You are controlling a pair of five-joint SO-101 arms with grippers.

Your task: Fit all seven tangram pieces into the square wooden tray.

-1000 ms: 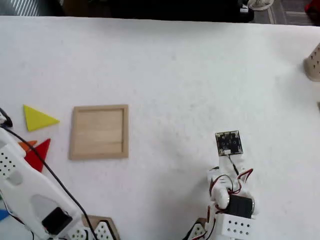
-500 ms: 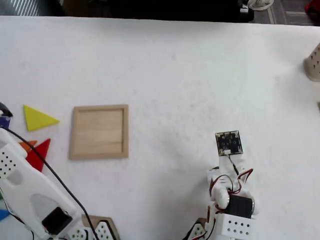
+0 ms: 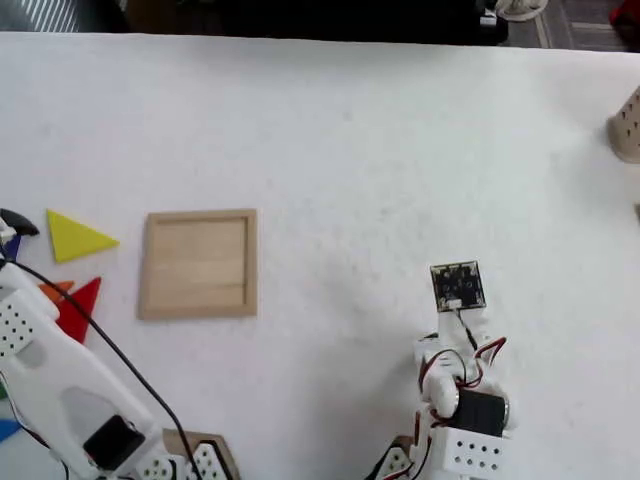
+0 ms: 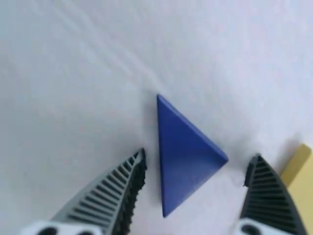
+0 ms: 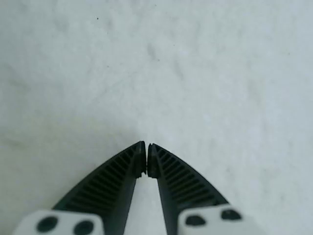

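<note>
My left end effector (image 4: 196, 160) is spread wide, one finger on either side of a blue triangle (image 4: 182, 147). The piece lies flat on the white bench (image 3: 400, 150), and I see a sliver of bench between it and each fingertip. Just beyond one finger, the edge of the yellow triangle (image 4: 299, 164) shows.

My right end effector (image 5: 146, 159) is closed, its ribbed fingers meeting tip to tip over plain bench.

From the high view, the left arm (image 3: 55, 370) runs up along the left border of the bench, with its dark tip at the very edge, just left of the yellow triangle (image 3: 75, 236). Below that piece are a red triangle (image 3: 78, 308) and an orange piece (image 3: 52, 290), which touch or nearly touch and are partly covered by the arm. Another bit of blue (image 3: 7, 430) shows at the lower left border.

The square wooden tray (image 3: 198, 264) sits flat just to the right of the yellow and red triangles. Every piece I can see lies outside it.

The right arm (image 3: 460, 400) stands well to the right of the tray, near the front edge. A perforated beige object (image 3: 627, 125) sits at the far right border.
</note>
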